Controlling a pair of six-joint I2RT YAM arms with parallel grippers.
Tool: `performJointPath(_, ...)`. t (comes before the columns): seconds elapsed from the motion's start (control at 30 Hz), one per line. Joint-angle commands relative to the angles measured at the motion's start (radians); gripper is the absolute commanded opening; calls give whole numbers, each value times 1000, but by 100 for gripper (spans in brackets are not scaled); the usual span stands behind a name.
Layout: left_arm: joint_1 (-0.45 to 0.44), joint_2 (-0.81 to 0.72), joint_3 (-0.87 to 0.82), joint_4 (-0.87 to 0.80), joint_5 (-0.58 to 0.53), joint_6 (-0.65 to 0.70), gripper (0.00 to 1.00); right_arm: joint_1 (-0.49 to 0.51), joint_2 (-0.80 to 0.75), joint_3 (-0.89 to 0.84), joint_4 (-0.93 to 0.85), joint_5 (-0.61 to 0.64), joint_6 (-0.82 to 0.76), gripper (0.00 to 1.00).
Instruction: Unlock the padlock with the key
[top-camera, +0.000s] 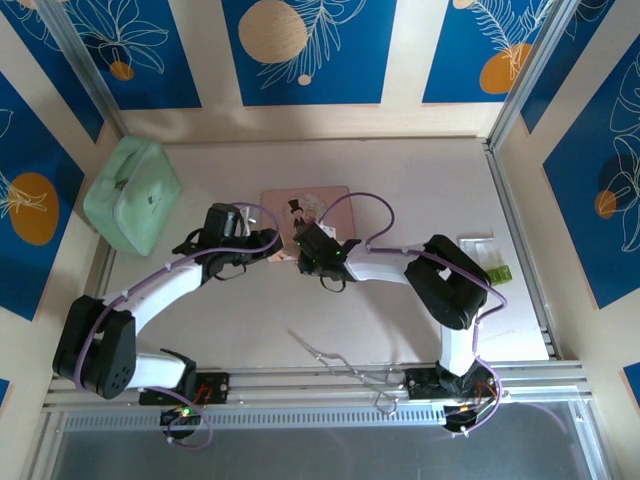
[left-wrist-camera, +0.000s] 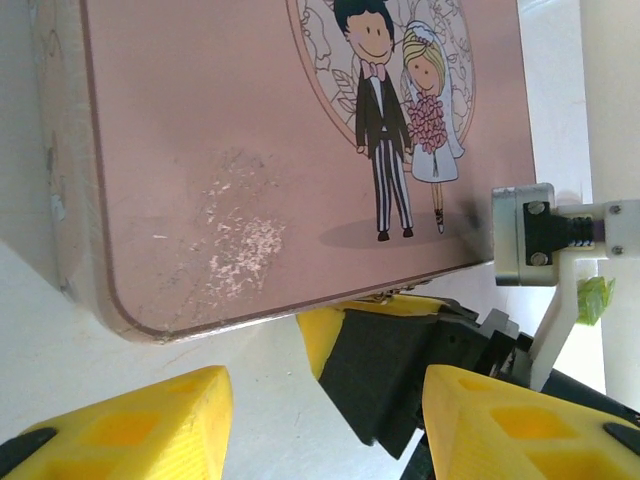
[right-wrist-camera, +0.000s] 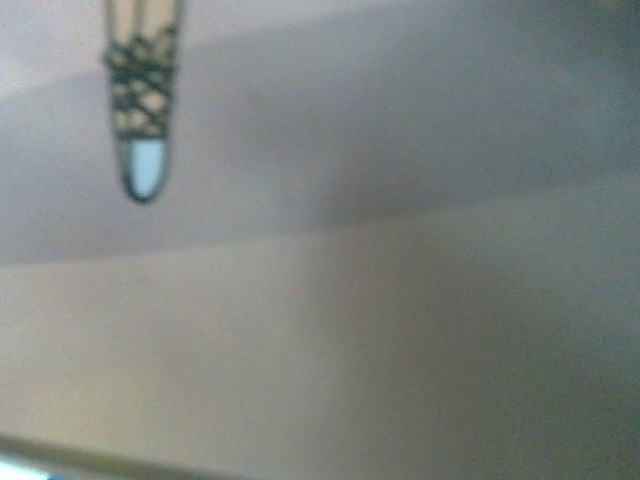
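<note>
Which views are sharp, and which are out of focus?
Top external: sharp, evenly lit, pink box clear. Left wrist: couple print crisp, near yellow fingers slightly soft. Right wrist: heavily blurred throughout, even the pale-tipped shape at upper left.

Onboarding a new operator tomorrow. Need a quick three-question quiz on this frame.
1. True or false: in the top view, the mint-green case lies left of the pink box.
2. What is pictured on the pink box's lid? A) a cat B) a bride and groom C) a boat
3. Fill in: the yellow fingers of the left gripper stand ___ (apart/together).
Key: 1 true; 2 B; 3 apart.
</note>
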Motion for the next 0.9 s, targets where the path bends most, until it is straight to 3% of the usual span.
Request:
performJointPath(0.0,-6,8,5,15,20,-2,53,-4,29,22,-155,7,131,21)
performJointPath(0.3,-7,-10,-7,13,17,-1,53,-23,85,121,-337,-33,203,21)
performJointPath(0.4,-6,-13,-6,13,19,-1,53,-23,74,116,-342,-33,200,28)
performJointPath(0.5,-6,-14,0,7,19,2,53,-16,40,92,-314,-14,167,41)
performJointPath(0.63,-7,-17,6,-2,17,8,53,-10,-9,60,-243,-14,40,53)
performJointPath(0.87,-6,-25,17,-14,12,13,53,-30,-165,-95,-10,-108,-263,60)
